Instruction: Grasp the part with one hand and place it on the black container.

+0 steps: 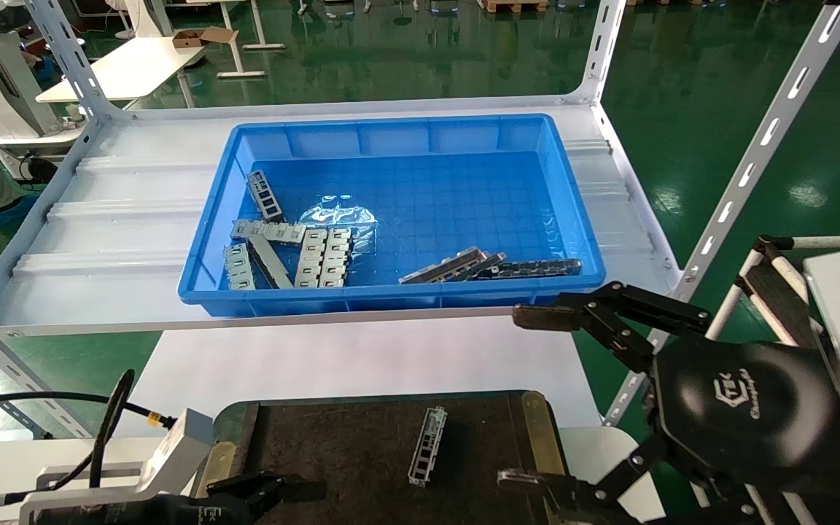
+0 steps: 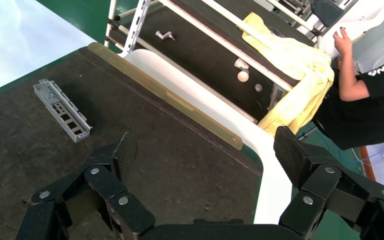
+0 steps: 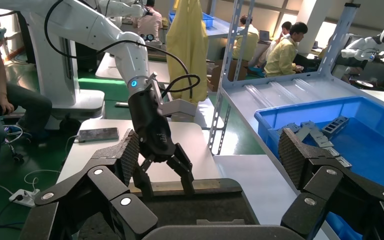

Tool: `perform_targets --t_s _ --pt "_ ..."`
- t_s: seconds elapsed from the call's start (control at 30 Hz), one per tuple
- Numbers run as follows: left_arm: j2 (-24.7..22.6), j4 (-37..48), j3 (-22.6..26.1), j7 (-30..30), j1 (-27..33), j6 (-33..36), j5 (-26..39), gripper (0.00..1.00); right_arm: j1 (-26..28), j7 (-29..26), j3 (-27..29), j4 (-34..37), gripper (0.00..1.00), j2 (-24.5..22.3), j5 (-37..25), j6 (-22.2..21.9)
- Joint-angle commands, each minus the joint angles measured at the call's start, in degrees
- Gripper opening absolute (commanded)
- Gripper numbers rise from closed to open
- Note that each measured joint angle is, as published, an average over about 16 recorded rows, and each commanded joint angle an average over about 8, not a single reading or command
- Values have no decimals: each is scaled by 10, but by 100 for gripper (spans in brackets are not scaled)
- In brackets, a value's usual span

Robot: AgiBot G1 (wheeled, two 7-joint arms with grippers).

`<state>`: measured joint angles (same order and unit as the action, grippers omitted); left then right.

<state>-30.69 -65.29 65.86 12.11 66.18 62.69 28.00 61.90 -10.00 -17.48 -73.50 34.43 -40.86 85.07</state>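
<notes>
At the near left, the left gripper (image 1: 274,490) hangs low over the near left corner of the black container (image 1: 332,445), its fingers spread wide with nothing between them; its own wrist camera shows the two dark pads (image 2: 125,150) well apart above the rough felt. On that felt lies the part (image 1: 428,445), a long narrow pale grey metal bar of channel shape, with a row of rectangular cut-outs along its length and raised side walls. It rests flat, a little right of the container's middle, touching neither gripper. Its long axis runs from the near edge toward the far edge, the far end leaning slightly to the right. A brass-coloured strip (image 1: 541,430) borders the container's right side, just beside the part but apart from it. Beyond, on the white shelf (image 1: 135,219), a blue bin (image 1: 391,131) holds more grey metal pieces (image 1: 296,251). At the right, the right gripper (image 1: 537,397) is raised beside the container's right edge, fingers splayed wide and empty, one fingertip (image 1: 537,317) near the shelf's front edge
</notes>
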Motion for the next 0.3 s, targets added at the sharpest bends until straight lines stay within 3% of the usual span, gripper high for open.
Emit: perform_targets --t_s 0.03,0.3 --pt "2 13 -1 -3 7 24 2 100 0 0 0 0 100 0 0 0" --pt "-5 35 1 -7 20 51 10 100 0 0 0 0 100 0 0 0"
